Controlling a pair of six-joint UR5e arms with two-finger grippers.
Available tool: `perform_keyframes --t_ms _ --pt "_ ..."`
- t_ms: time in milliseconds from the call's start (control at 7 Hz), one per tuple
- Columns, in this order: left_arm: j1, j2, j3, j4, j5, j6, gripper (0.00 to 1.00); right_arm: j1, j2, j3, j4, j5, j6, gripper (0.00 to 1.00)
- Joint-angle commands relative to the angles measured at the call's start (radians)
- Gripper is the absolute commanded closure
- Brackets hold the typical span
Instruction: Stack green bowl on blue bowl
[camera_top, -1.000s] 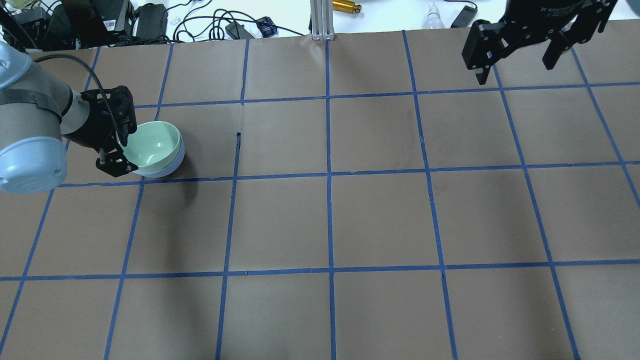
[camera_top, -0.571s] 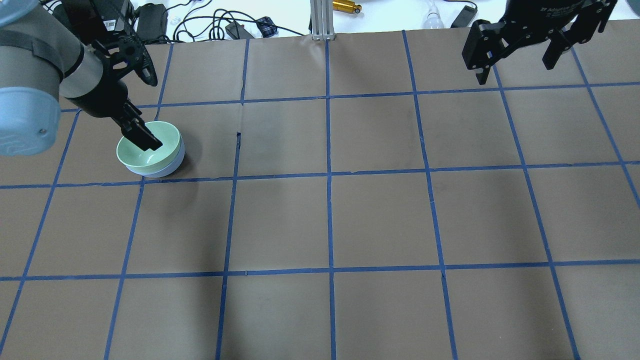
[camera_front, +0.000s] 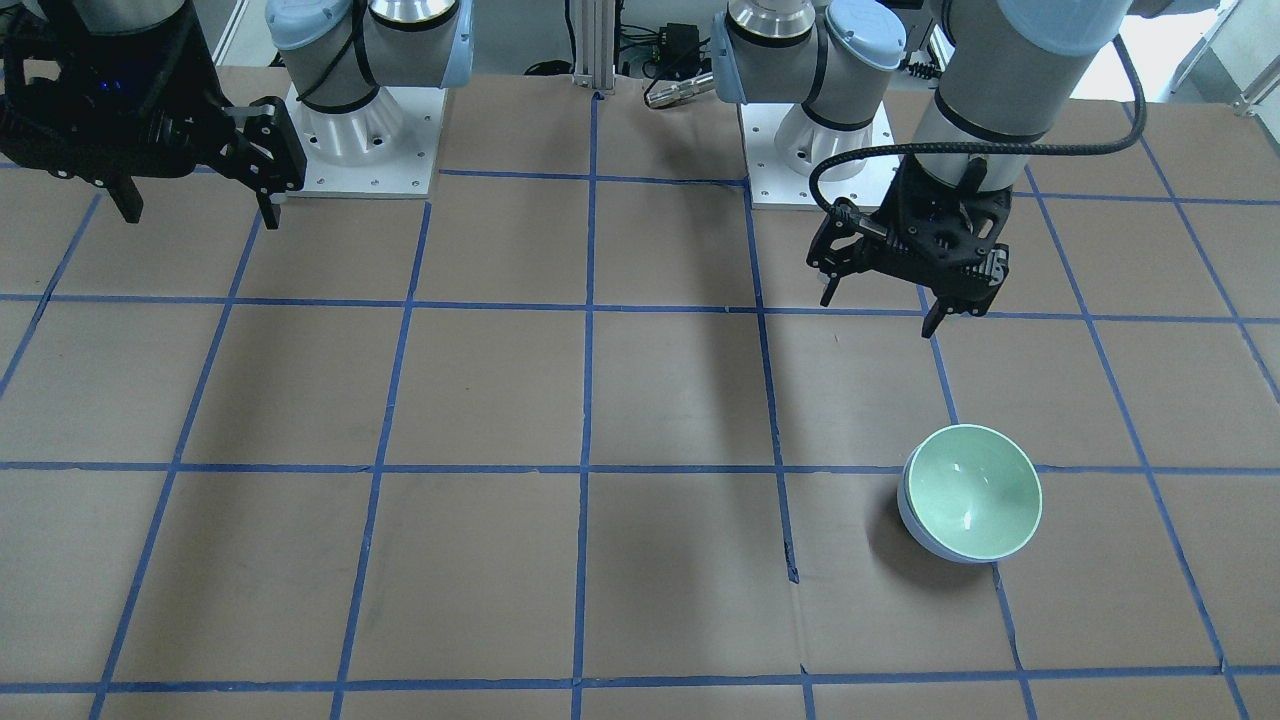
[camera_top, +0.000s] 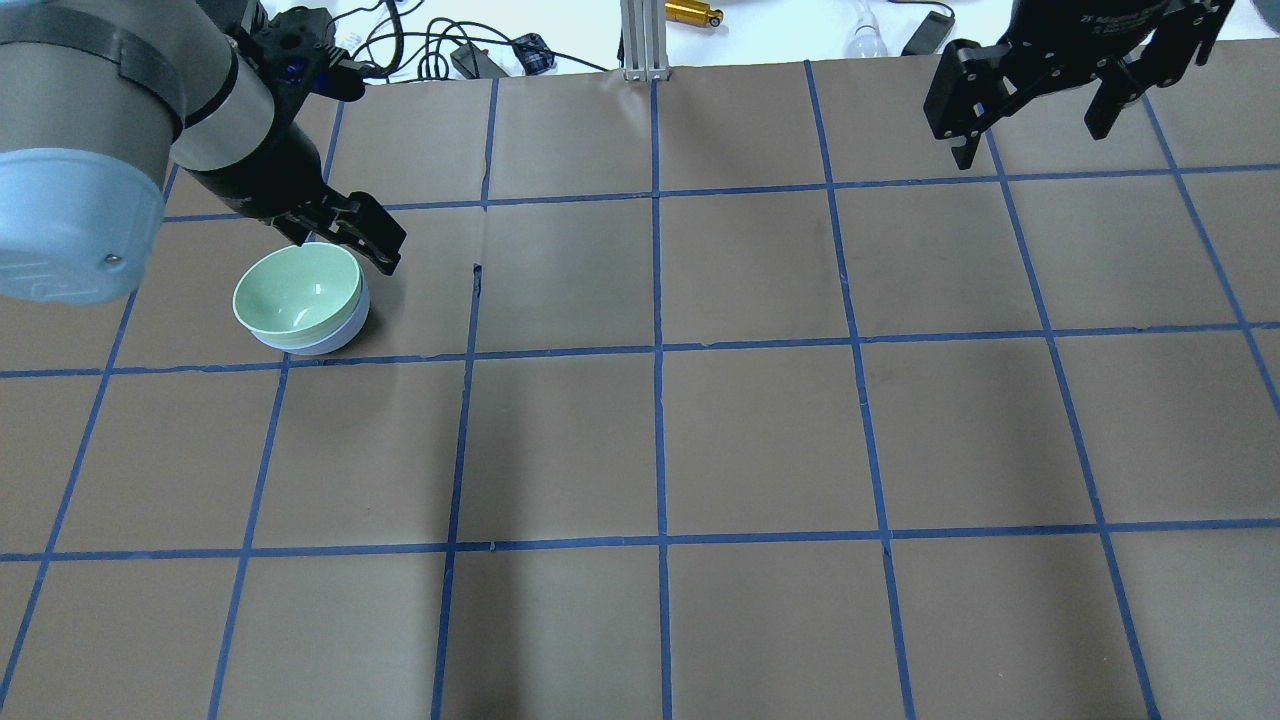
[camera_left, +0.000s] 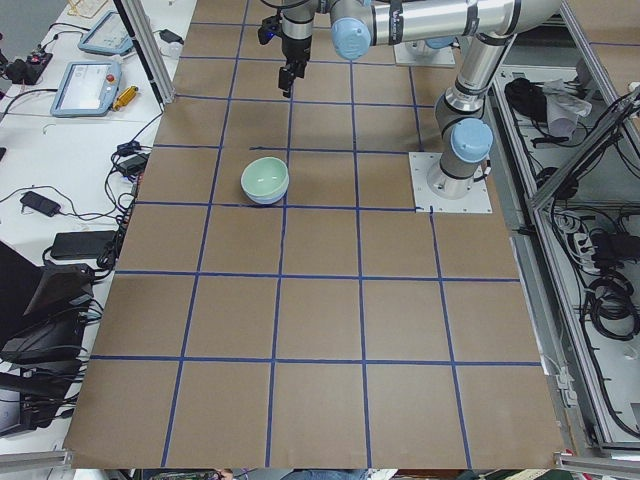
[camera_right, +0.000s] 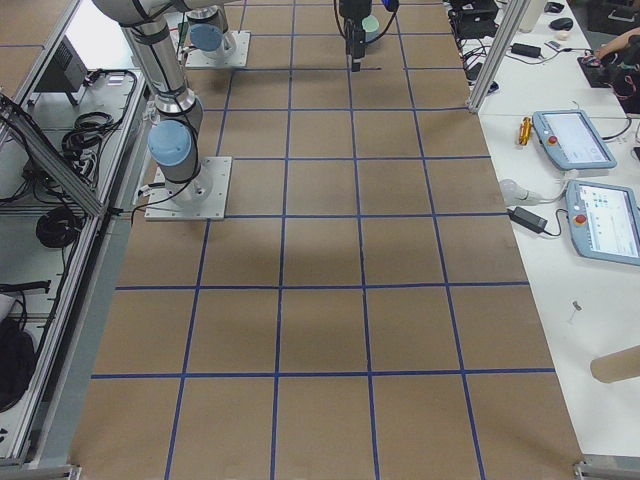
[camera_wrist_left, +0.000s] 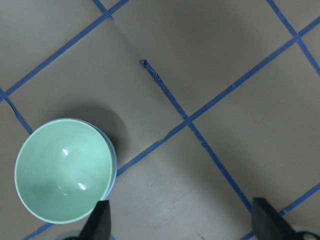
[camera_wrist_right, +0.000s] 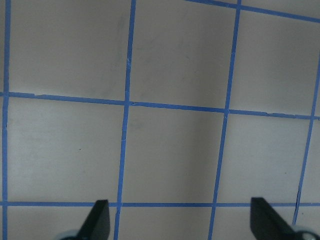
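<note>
The green bowl (camera_top: 297, 290) sits nested inside the blue bowl (camera_top: 338, 335), whose rim shows only as a thin band beneath it. The stack stands on the brown paper at the table's left side. It also shows in the front view, the green bowl (camera_front: 975, 490) over the blue bowl (camera_front: 908, 512), and in the left wrist view (camera_wrist_left: 62, 170). My left gripper (camera_top: 335, 238) is open and empty, raised above the table just beyond the bowls; it shows in the front view (camera_front: 880, 310) too. My right gripper (camera_top: 1030, 135) is open and empty, high over the far right corner.
An aluminium post (camera_top: 640, 40) stands at the table's back edge. Cables and power adapters (camera_top: 300, 40) lie on the white bench behind it. A loose end of blue tape (camera_top: 476, 275) lies right of the bowls. Both arm bases (camera_front: 360, 130) stand at the robot's side.
My left gripper has lifted off the green bowl's rim and moved up and away toward the far side. The bowls stay nested and still. The right arm has not moved.
</note>
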Motion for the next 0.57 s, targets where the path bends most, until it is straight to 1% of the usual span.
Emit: perform_keyframes --t_ms 0,286,429 --pt "-0.036 0.031 0.012 -0.07 0.019 -0.237 0.0 0.0 0.0 0.0 0.0 0.0 0.0 0.0" --pt "-0.058 0.015 0.113 -0.228 0.018 -0.362 0.0 0.0 0.0 0.0 0.0 0.0 0.0 0.0" --pt "-0.058 0.013 0.143 -0.248 0.018 -0.364 0.0 0.0 0.0 0.0 0.0 0.0 0.0 0.0"
